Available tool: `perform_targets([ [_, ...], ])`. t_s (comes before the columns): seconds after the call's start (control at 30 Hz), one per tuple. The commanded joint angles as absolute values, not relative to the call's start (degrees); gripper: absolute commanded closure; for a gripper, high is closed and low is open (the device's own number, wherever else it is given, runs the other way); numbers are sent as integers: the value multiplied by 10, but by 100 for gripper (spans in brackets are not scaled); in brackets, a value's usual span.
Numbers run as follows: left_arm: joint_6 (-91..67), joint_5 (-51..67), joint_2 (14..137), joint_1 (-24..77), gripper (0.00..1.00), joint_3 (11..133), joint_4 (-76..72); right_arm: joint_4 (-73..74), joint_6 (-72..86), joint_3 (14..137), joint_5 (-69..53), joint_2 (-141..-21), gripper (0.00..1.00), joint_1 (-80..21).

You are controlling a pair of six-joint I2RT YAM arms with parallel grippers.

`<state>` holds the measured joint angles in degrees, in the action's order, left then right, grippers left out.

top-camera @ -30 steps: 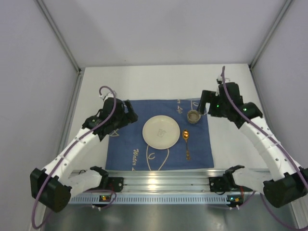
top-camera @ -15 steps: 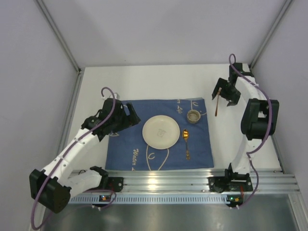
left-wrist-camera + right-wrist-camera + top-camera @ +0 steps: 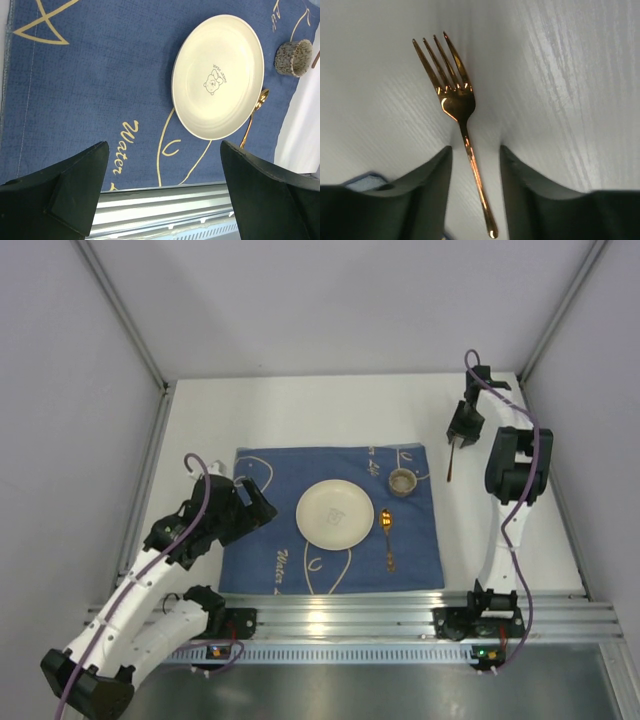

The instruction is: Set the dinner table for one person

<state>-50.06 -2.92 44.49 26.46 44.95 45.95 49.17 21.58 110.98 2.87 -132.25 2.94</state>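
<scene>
Right gripper (image 3: 475, 152), unclenched, straddles the gold fork (image 3: 456, 102) on the dinner table (image 3: 330, 410); picking it up likely calls for closing.

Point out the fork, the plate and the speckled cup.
fork (image 3: 456, 104), right wrist view, base of its tines.
plate (image 3: 218, 75), left wrist view, its flat middle.
speckled cup (image 3: 283, 59), left wrist view, its outer wall.
</scene>
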Motion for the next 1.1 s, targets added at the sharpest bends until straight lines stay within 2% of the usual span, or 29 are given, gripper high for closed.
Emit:
perform_targets([
  [0.0, -519, -41, 431, 265, 2, 441, 483, 505, 212, 1120, 43, -1360, 67, 19],
  [0.2, -512, -33, 450, 265, 2, 449, 480, 506, 206, 1100, 46, -1373, 99, 4],
  [0.4, -464, -27, 508, 265, 5, 500, 480, 505, 214, 1083, 25, -1327, 100, 4],
  [0.5, -417, -26, 571, 266, 4, 553, 481, 511, 221, 1092, 22, -1269, 100, 4],
  [0.63, -358, -28, 633, 269, 2, 639, 481, 524, 242, 1082, -38, -1163, 100, 4],
  [0.8, -329, 28, 713, 295, 2, 700, 432, 527, 270, 1014, -100, -1051, 100, -61],
  [0.9, -334, 86, 757, 357, 3, 722, 361, 519, 290, 964, -145, -979, 100, -88],
  [1.07, -350, 79, 845, 469, 5, 789, 291, 497, 327, 899, -213, -879, 100, -106],
])
